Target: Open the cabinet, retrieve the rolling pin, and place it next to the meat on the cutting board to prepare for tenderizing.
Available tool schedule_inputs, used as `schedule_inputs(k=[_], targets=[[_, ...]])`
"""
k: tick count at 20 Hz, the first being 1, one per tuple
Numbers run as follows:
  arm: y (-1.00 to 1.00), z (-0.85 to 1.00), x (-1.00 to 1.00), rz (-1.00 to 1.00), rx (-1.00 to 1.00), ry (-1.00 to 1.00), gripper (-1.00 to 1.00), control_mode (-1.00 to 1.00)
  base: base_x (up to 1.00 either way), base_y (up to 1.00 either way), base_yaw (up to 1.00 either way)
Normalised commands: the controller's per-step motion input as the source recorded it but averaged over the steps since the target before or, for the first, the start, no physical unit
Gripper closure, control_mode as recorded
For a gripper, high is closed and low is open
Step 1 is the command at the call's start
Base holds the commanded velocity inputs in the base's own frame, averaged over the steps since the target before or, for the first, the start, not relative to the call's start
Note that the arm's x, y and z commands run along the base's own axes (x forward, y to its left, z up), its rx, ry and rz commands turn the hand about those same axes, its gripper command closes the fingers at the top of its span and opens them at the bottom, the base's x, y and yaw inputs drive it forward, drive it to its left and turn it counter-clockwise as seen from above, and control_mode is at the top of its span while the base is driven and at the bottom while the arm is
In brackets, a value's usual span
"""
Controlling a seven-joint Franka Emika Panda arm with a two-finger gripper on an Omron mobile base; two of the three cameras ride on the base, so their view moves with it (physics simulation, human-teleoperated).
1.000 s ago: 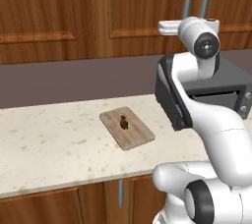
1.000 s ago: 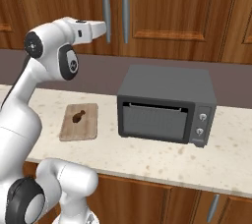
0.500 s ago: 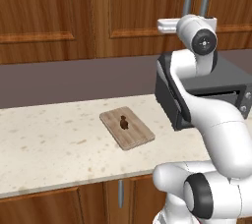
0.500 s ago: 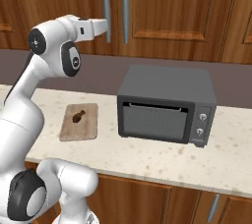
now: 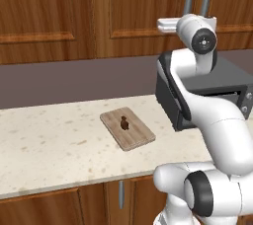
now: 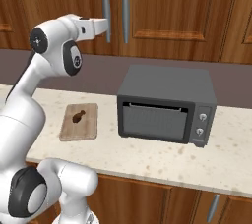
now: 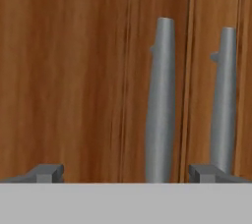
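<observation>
The cabinet is shut; its two long grey bar handles stand side by side at the door seam. My gripper is raised just in front of the left handle and is open. In the hand view the left handle stands between my fingertips, right of centre and untouched, with the other handle further right. On the counter lies the cutting board with the meat on it, also seen from the right as board and meat. The rolling pin is hidden.
A dark grey oven sits on the speckled counter right of the board, below my raised arm. Lower cabinet doors with small grey handles run under the counter edge.
My hand has edged slightly up and closer to the cabinet handles. The jaws stay open; board, meat and oven have not moved.
</observation>
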Motion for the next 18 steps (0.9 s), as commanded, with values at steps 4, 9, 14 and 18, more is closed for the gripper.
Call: schedule_inputs(k=[4,9,14,18], targets=[[0.00,0.00,0.12,0.00,0.00,0.00,-1.00,-1.00,0.00,0.00,0.00],[0.02,0.00,0.21,0.00,0.00,0.02,-1.00,-1.00,0.00,0.00,0.00],[0.01,0.00,0.26,0.00,0.00,0.06,-1.00,-1.00,0.00,0.00,0.00],[0.03,0.00,0.30,0.00,0.00,0.06,-1.00,-1.00,0.00,0.00,0.00]])
